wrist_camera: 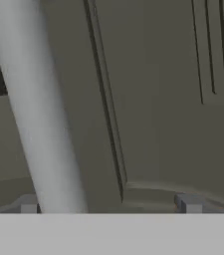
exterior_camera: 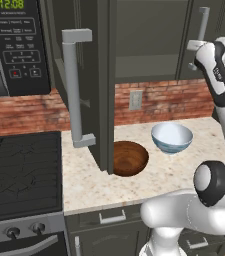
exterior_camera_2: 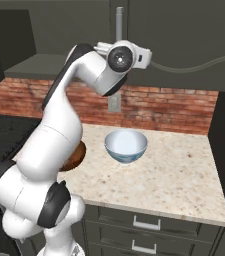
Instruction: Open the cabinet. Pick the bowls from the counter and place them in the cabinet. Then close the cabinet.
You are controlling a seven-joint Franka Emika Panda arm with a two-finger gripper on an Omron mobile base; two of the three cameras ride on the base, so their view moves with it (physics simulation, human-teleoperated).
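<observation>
On the beige speckled tabletop (exterior_camera: 184, 170), near its back edge by the brick wall (exterior_camera: 174, 100), sits the white bowl (exterior_camera: 172, 138) with the pale blue pattern, upright and clear of everything round it. The brown wooden bowl (exterior_camera: 130, 158) sits toward the left end of the tabletop, closer to the front edge than the white one; in the left base view its left side is hidden behind the swung-out cabinet door (exterior_camera: 91, 75). The two bowls are near each other but apart. In the right base view the white bowl (exterior_camera_2: 126, 145) stands in the open middle of the tabletop (exterior_camera_2: 184, 175), and the brown bowl (exterior_camera_2: 78, 156) shows as a sliver behind the robot's arm.

That left door of the dark grey-green cabinet (exterior_camera: 149, 35) stands open, edge-on toward the camera, its long grey bar handle (exterior_camera: 74, 87) facing left toward the microwave (exterior_camera: 16, 45) and hanging over the left end of the tabletop beside the black stovetop (exterior_camera: 21, 170). A dark shelf space shows behind it. The right door (exterior_camera: 214, 30) looks shut.

The hand (wrist_camera: 108, 209) is raised up at the right door's vertical bar handle (wrist_camera: 41, 114). Its fingertips (wrist_camera: 188, 203) are spread wide, with the bar rising just inside the left one. Whether either tip touches the bar cannot be told; nothing is pinched.
</observation>
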